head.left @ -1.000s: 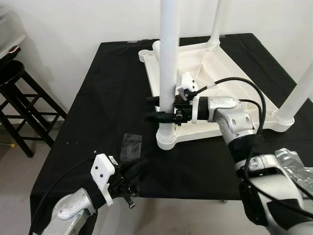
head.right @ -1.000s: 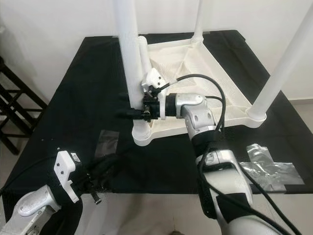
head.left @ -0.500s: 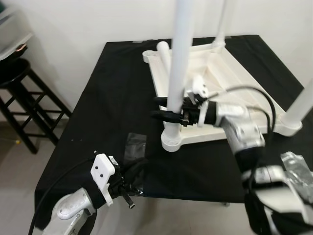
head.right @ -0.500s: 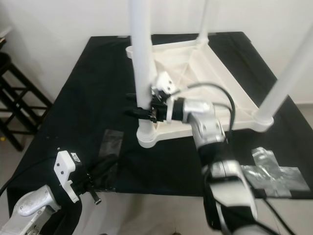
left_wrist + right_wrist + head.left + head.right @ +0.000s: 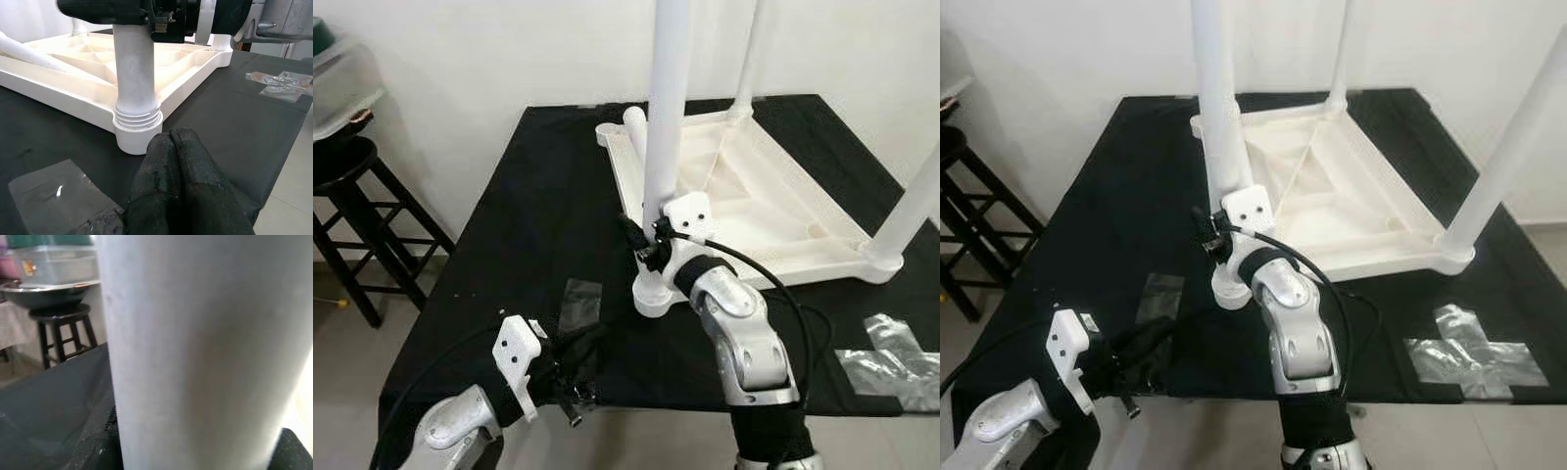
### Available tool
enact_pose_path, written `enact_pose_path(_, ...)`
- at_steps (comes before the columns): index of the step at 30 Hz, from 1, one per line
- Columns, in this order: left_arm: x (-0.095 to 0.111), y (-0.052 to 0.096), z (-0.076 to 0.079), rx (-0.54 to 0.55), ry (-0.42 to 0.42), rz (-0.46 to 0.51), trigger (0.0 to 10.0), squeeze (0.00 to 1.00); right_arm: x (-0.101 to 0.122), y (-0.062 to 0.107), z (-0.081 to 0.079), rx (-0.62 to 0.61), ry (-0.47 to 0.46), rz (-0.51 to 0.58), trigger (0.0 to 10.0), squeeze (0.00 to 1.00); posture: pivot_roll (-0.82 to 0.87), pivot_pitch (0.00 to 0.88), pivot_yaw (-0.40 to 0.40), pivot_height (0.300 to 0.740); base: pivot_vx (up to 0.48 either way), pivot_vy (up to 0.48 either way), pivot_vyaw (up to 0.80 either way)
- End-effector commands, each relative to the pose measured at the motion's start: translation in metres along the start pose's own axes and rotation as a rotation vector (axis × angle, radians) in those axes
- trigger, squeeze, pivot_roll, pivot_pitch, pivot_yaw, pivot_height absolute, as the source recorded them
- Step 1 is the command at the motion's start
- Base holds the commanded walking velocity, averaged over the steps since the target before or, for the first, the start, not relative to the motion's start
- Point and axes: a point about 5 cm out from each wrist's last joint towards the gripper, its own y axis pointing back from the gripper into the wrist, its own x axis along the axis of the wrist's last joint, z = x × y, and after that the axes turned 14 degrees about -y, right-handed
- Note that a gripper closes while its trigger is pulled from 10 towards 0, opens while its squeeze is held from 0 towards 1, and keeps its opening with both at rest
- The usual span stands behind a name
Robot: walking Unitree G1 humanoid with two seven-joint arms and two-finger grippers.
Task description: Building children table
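The white children's table lies upside down on a black-covered table. Its near leg stands upright in the corner socket. My right gripper is shut on this leg low down, just above the socket; in the right wrist view the leg stands between black fingers. Two more legs stand at other corners. A loose leg lies across the far left corner. My left gripper rests shut and holding nothing at the cloth's front edge, pointing at the socket.
A grey tape patch sticks to the cloth between my left gripper and the socket. Crumpled clear tape lies at the front right. A black stool with a plastic box above it stands left of the table, near the white wall.
My right arm has swung from the right side round to the front of the leg, its wrist turning about the leg while still gripping. The view has shifted. The left gripper stays put.
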Motion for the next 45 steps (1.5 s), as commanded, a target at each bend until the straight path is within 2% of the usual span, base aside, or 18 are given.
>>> enact_pose_path(1,-0.005,0.002,0.001,0.0,-0.002,-0.023,0.3,0.0,-0.027,0.005,0.021,-0.094,-0.026,-0.162,10.0,0.0,0.01,0.103,0.03,0.74,0.0,0.0,0.0)
enact_pose_path(3,-0.005,0.002,0.001,0.003,-0.003,-0.023,0.3,0.0,-0.023,0.004,0.021,-0.097,-0.021,-0.156,10.0,0.0,0.01,0.103,0.03,0.74,0.0,0.0,0.0)
enact_pose_path(5,-0.005,0.001,0.001,0.002,-0.002,-0.023,0.2,0.0,-0.01,0.0,0.017,-0.015,-0.055,-0.13,10.0,1.0,0.01,0.1,0.03,0.74,0.0,0.0,0.0)
enact_pose_path(12,-0.005,0.001,0.002,-0.006,0.0,-0.022,0.2,0.0,0.018,-0.008,0.009,0.236,-0.055,-0.082,10.0,1.0,0.01,0.098,0.032,0.74,0.0,0.0,0.0)
enact_pose_path(13,-0.005,0.0,0.003,-0.007,0.001,-0.021,0.2,0.0,0.026,-0.009,0.007,0.366,-0.001,-0.082,10.0,0.89,0.02,0.097,0.031,0.74,0.0,0.0,0.0)
enact_pose_path(14,-0.005,0.0,0.003,-0.007,0.001,-0.021,0.2,0.0,0.03,-0.009,0.007,0.455,0.039,-0.087,10.0,0.89,0.02,0.096,0.03,0.74,0.0,0.0,0.0)
enact_pose_path(15,-0.005,0.0,0.003,-0.007,0.001,-0.021,0.2,0.0,0.035,-0.008,0.008,0.532,0.084,-0.087,10.0,0.0,0.02,0.096,0.029,0.74,0.0,0.0,0.0)
enact_pose_path(20,-0.005,-0.001,0.003,-0.005,-0.002,-0.021,0.2,0.0,0.042,-0.011,0.013,0.685,0.091,-0.102,10.0,0.0,0.02,0.097,0.029,0.74,0.0,0.0,0.0)
enact_pose_path(21,-0.005,-0.001,0.003,-0.004,-0.003,-0.02,0.2,0.0,0.039,-0.016,0.021,0.751,0.05,-0.151,10.0,0.0,0.03,0.099,0.03,0.74,0.0,0.0,0.0)
enact_pose_path(25,-0.005,-0.001,0.003,-0.004,-0.004,-0.021,0.2,0.0,0.035,-0.021,0.027,0.772,0.027,-0.195,10.0,0.0,0.03,0.099,0.03,0.74,0.0,0.0,0.0)
enact_pose_path(26,-0.005,-0.001,0.003,-0.004,-0.004,-0.021,0.2,0.0,0.034,-0.024,0.03,0.783,0.015,-0.211,5.3,0.0,0.03,0.102,0.03,0.74,0.0,0.0,0.0)
enact_pose_path(27,-0.005,-0.001,0.003,-0.004,-0.004,-0.021,0.2,0.0,0.034,-0.024,0.03,0.783,0.015,-0.211,5.3,0.0,0.03,0.102,0.03,0.74,0.0,0.0,0.0)
enact_pose_path(28,-0.005,-0.001,0.003,-0.004,-0.004,-0.021,0.2,0.0,0.034,-0.026,0.032,0.793,-0.008,-0.22,0.0,0.0,0.03,0.104,0.029,0.74,0.0,0.0,0.0)
enact_pose_path(34,-0.004,-0.001,0.004,-0.001,-0.005,-0.019,0.2,0.0,0.03,-0.027,0.038,0.826,-0.035,-0.24,0.0,0.0,0.03,0.108,0.028,0.74,0.0,0.0,0.0)
enact_pose_path(39,-0.004,-0.001,0.004,-0.002,-0.004,-0.018,0.3,0.0,0.02,-0.028,0.045,0.729,-0.008,-0.242,0.0,0.0,0.02,0.109,0.027,0.74,0.0,0.0,0.0)
enact_pose_path(42,-0.004,0.0,0.004,0.001,-0.005,-0.016,0.2,0.0,-0.001,-0.028,0.04,0.52,-0.025,-0.226,0.0,0.0,0.02,0.111,0.017,0.74,0.0,0.0,0.0)
enact_pose_path(43,-0.004,0.0,0.004,0.001,-0.005,-0.016,0.2,0.0,-0.001,-0.028,0.04,0.52,-0.025,-0.226,0.0,0.0,0.02,0.111,0.017,0.74,0.0,0.0,0.0)
enact_pose_path(45,-0.003,0.001,0.003,0.004,-0.006,-0.016,0.3,0.0,-0.029,-0.024,0.035,0.034,-0.073,-0.195,0.0,0.0,0.02,0.131,0.01,0.74,0.0,0.0,0.0)
